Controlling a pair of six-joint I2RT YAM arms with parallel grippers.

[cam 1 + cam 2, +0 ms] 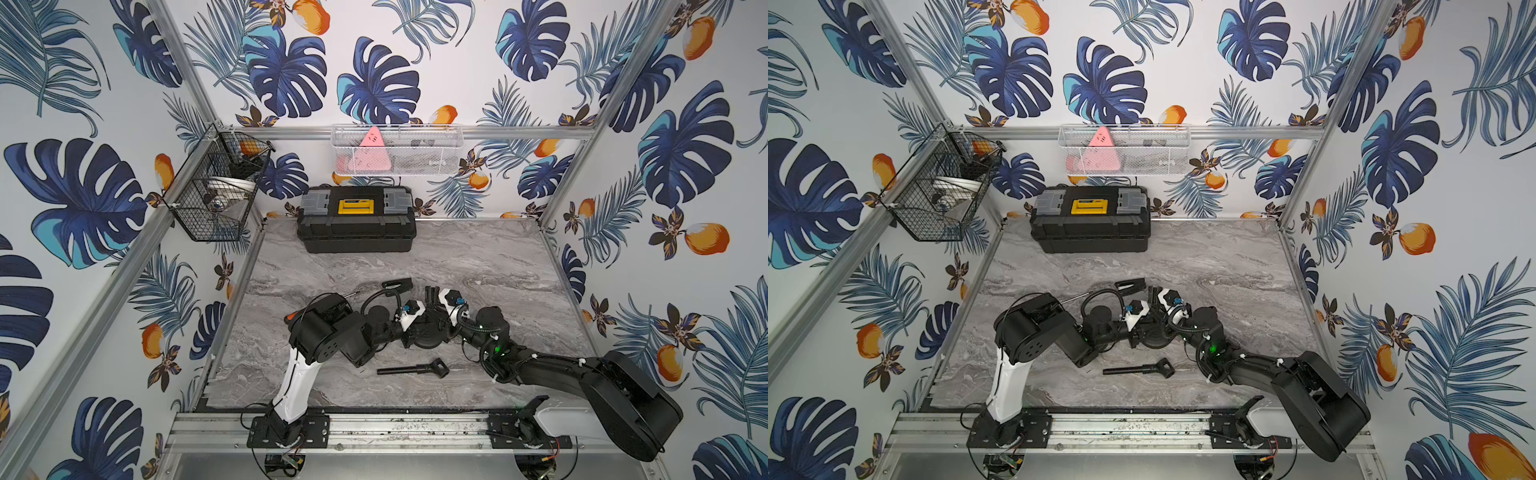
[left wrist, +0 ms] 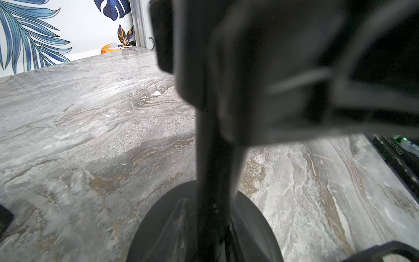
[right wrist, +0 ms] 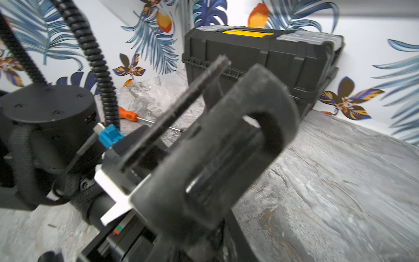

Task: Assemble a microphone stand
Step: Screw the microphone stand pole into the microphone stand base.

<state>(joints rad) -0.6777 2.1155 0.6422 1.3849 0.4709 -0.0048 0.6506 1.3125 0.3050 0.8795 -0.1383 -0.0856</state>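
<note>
A grey marble table point(image 1: 490, 257) sits inside a booth papered with blue leaves and orange fruit. Two black and white robot arms reach in from the near edge and meet just near of the table's middle.

Between them stands the microphone stand: a round black base point(image 1: 430, 343) flat on the table with a black pole point(image 2: 215, 170) rising upright from its centre. The left wrist view shows the pole very close, going down into the base point(image 2: 163, 226).

The right gripper point(image 1: 433, 297) is high on the pole. In the right wrist view its two padded fingers point(image 3: 226, 147) sit close together with a glossy black shaft between them, so it appears clenched on the pole. The left gripper point(image 1: 415, 329) is lower, just above the base on the left side. The pole lies between its fingers, but I cannot tell whether they grip it or stand off it.

A black rod point(image 1: 409, 369) with a looped handle lies flat on the table, just near of the base and apart from it. A black clip point(image 1: 397, 284) lies just far of the arms. A screwdriver point(image 3: 128, 116) with an orange handle lies to the left, partly hidden under the left arm.

A shut black toolbox point(image 1: 355, 224) with a yellow latch stands against the far wall. Above it hangs a white basket point(image 1: 440, 166) holding a pink triangle point(image 1: 370, 153). A black basket point(image 1: 208, 224) hangs on the left wall.
</note>
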